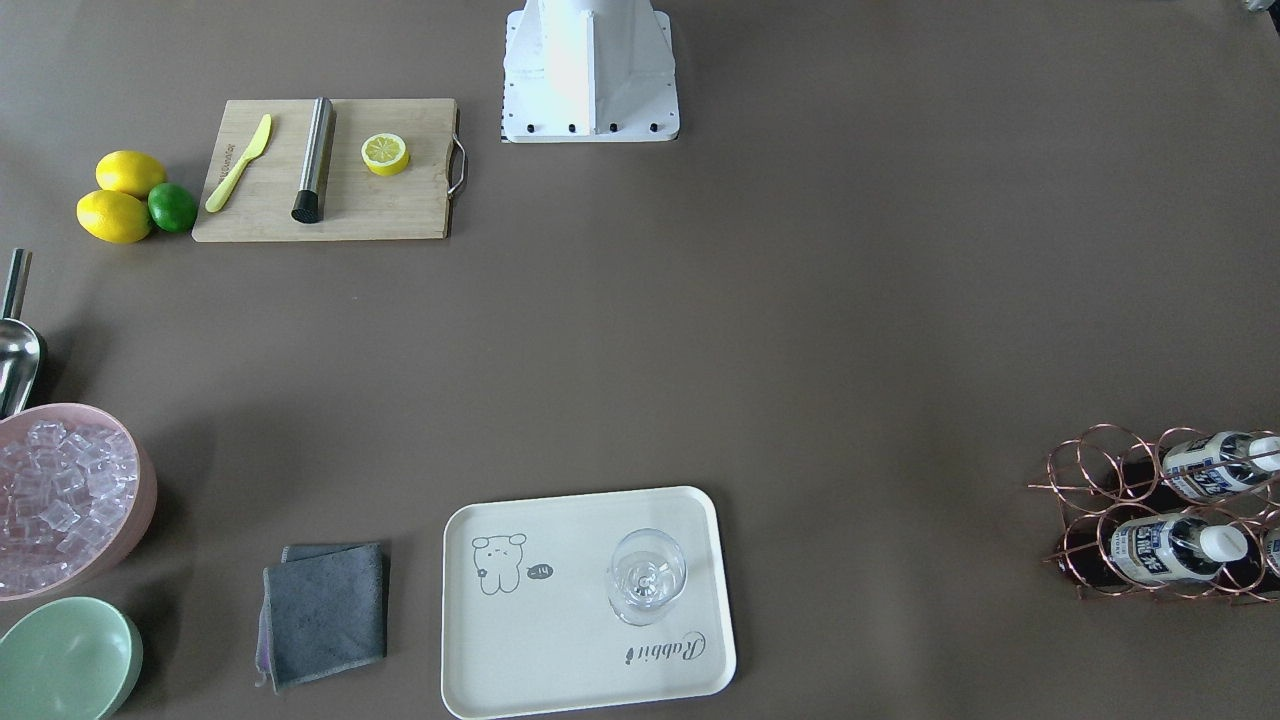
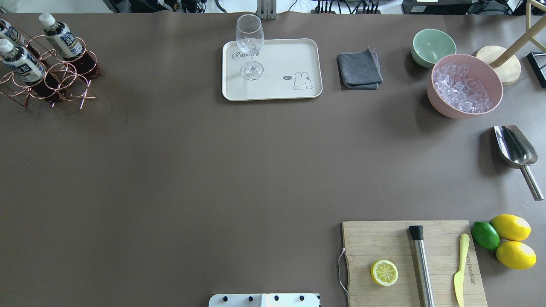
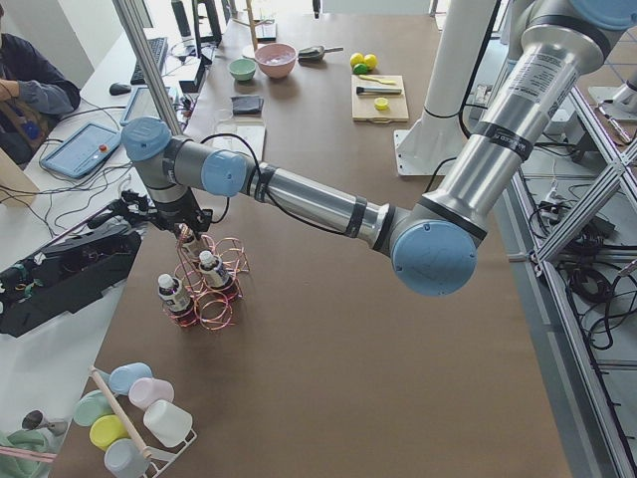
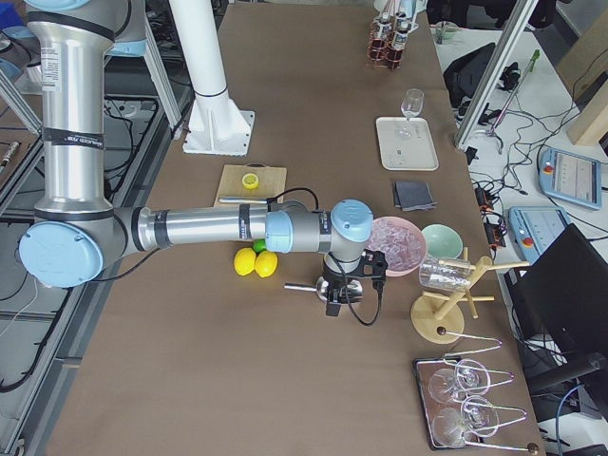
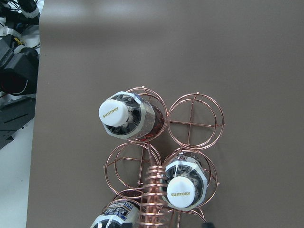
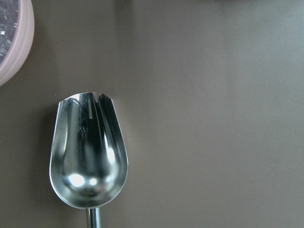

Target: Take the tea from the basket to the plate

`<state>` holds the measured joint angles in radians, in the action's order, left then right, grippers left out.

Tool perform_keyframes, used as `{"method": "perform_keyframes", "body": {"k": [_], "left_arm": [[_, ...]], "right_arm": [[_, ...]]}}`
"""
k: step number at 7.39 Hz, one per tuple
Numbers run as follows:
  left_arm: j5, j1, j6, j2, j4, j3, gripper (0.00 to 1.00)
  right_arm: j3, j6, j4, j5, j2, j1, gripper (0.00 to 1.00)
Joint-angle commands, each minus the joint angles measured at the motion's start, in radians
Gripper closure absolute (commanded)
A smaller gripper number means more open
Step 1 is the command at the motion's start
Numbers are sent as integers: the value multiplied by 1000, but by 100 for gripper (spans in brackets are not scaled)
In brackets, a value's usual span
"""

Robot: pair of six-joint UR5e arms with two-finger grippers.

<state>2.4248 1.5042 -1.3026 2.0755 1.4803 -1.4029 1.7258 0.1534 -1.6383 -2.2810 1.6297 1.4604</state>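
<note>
Three tea bottles (image 2: 59,38) with white caps stand in the copper wire basket (image 2: 64,81) at the table's far left corner; the left wrist view looks straight down on their caps (image 5: 126,116) and the ring cells (image 5: 194,121). The cream plate (image 2: 277,64) lies at the far middle with a stemmed glass (image 2: 249,42) on it. My left gripper (image 3: 189,227) hangs just over the basket in the exterior left view; it is partly open. My right gripper (image 4: 334,302) hovers over a metal scoop (image 6: 88,156); I cannot tell its state.
A grey cloth (image 2: 359,70), a green bowl (image 2: 433,47) and a pink bowl of ice (image 2: 465,85) stand right of the plate. A cutting board (image 2: 384,243) with a lemon half, a steel rod and a knife is near right, with lemons and a lime (image 2: 485,235).
</note>
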Motion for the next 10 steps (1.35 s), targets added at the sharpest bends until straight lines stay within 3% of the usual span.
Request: {"method": "perform_keyframes", "body": {"k": [1,4,8,10], "left_arm": [[3,10,-1,0,-3,-4,100],[10,46,-9,5,-75,-53,100],[10,106,-15,2,-314,-308,100],[7,105,-15,75,-456,-387,100]], "right_arm": [[-2,0,0,0,-2,0,0],[0,0,0,0,-2,0,0],[12,0,0,40,-4,0,0],[9,0,0,45,-4,0,0]]}}
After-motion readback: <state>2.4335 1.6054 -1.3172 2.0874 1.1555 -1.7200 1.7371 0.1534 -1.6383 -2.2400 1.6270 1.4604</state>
